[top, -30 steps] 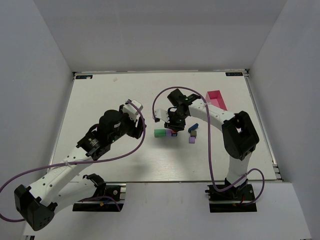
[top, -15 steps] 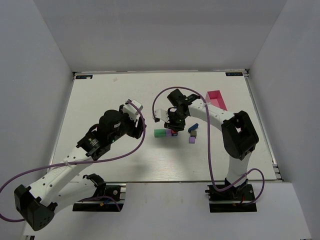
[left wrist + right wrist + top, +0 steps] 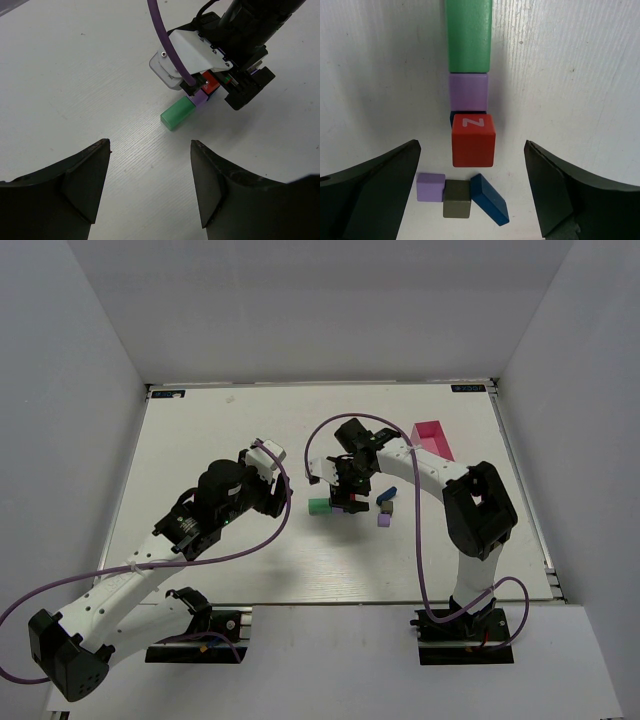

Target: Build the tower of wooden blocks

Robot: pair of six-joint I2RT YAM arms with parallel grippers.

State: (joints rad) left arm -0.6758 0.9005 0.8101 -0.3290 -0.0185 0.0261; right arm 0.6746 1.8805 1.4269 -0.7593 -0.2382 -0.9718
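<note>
The wood block tower lies as a short row. It runs from a green block (image 3: 468,35) (image 3: 319,506) to a purple block (image 3: 468,91). At its end a red cube marked Z (image 3: 473,140) sits on top of a dark blue block (image 3: 455,117). My right gripper (image 3: 472,145) (image 3: 350,496) hangs over the red cube, open, its fingers wide on either side and not touching it. My left gripper (image 3: 150,150) (image 3: 281,498) is open and empty, left of the green block (image 3: 177,113).
Loose blocks lie just right of the row: a small purple one (image 3: 430,187) (image 3: 383,521), a grey one (image 3: 457,198) and a flat dark blue one (image 3: 490,199) (image 3: 386,495). A pink tray (image 3: 433,438) stands at the back right.
My right gripper's jaws have spread wide and let go of the red cube, which stays on the dark blue block. The left arm has not moved.
</note>
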